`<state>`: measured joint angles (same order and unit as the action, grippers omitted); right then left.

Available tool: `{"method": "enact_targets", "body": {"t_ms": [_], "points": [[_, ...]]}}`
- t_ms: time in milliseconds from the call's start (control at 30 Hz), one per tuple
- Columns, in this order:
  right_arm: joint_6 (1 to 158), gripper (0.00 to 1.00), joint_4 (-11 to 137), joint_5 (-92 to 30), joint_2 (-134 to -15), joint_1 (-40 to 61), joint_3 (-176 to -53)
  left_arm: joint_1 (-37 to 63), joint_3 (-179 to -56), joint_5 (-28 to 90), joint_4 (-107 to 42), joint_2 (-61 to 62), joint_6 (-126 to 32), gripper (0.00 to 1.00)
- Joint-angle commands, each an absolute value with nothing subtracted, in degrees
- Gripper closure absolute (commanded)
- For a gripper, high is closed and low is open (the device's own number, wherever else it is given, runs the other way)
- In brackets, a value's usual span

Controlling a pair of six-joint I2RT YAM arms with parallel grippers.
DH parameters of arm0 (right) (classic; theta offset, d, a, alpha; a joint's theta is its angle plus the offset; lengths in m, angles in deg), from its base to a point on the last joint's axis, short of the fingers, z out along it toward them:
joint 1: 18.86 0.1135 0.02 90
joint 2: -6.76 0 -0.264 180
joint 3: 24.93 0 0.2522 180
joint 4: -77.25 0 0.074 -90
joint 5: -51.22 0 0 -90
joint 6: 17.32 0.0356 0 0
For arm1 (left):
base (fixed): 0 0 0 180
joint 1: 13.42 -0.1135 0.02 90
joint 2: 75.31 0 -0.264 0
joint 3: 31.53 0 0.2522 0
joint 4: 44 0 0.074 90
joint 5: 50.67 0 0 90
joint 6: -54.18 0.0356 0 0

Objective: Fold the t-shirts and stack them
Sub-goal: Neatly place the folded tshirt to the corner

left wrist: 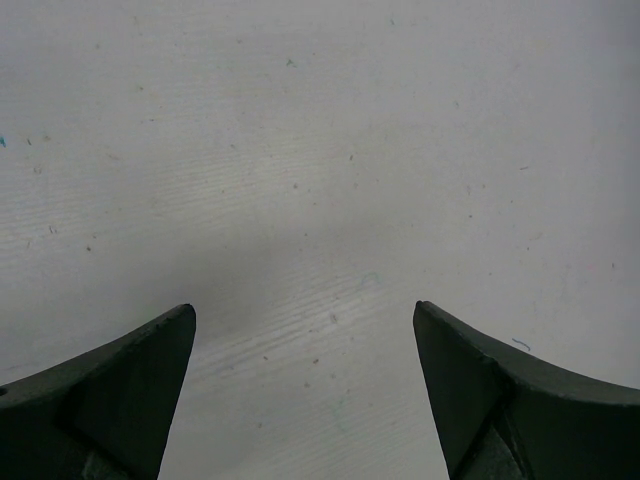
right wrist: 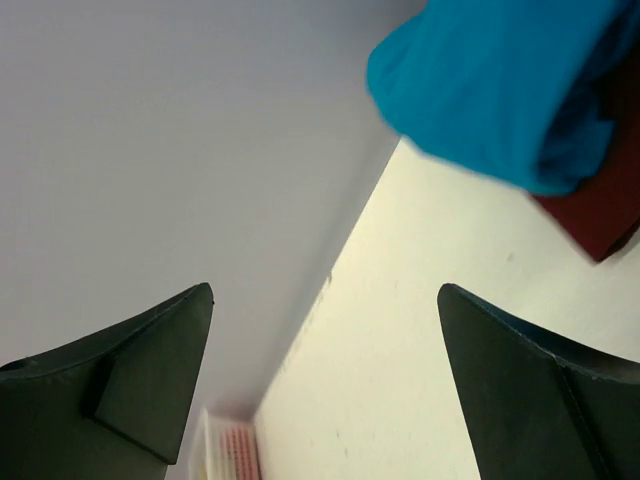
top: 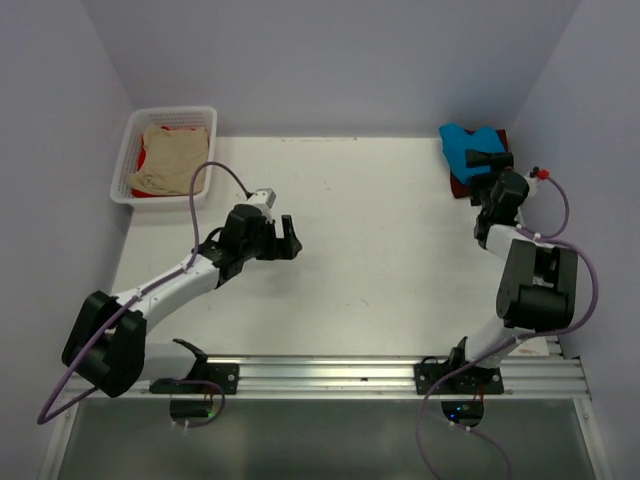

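A folded teal-blue t-shirt (top: 465, 143) lies on a dark maroon t-shirt (top: 461, 186) at the table's back right corner. My right gripper (top: 489, 159) hovers at the near right edge of that pile. In the right wrist view it (right wrist: 325, 292) stands open and empty, with the teal shirt (right wrist: 500, 80) and maroon shirt (right wrist: 598, 212) off to the upper right. A beige t-shirt (top: 172, 158) rests on a red one (top: 143, 162) in the basket. My left gripper (top: 291, 240) is open over bare table, left of centre, with nothing between its fingers (left wrist: 120, 385).
The white lattice basket (top: 124, 158) stands at the back left corner; it also shows far off in the right wrist view as the basket (right wrist: 225, 450). Lilac walls close the back and both sides. A metal rail (top: 350, 372) carries both arm bases along the near edge.
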<state>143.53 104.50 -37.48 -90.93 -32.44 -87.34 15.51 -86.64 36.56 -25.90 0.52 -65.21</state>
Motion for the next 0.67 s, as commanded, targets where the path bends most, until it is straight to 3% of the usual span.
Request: {"method": "enact_targets", "body": {"t_ms": [0,100,267,633], "points": [[127.21,0.01,85.40,-26.77,-83.60,-26.70,-87.90,15.67,-87.92,37.39,-27.43,-6.38,-65.71,0.06],[113.31,0.01,70.76,-19.74,-82.80,-18.79,-94.05,15.67,-87.74,39.06,-27.95,-10.78,-65.27,0.05],[100.83,0.01,59.28,-15.75,-83.42,-5.18,-98.80,15.58,-87.83,43.01,-26.82,-15.37,-64.21,0.02],[94.66,0.01,48.56,-18.10,-87.81,11.17,-106.18,15.41,-86.95,51.01,-22.07,-19.32,-67.37,0.00]]}}
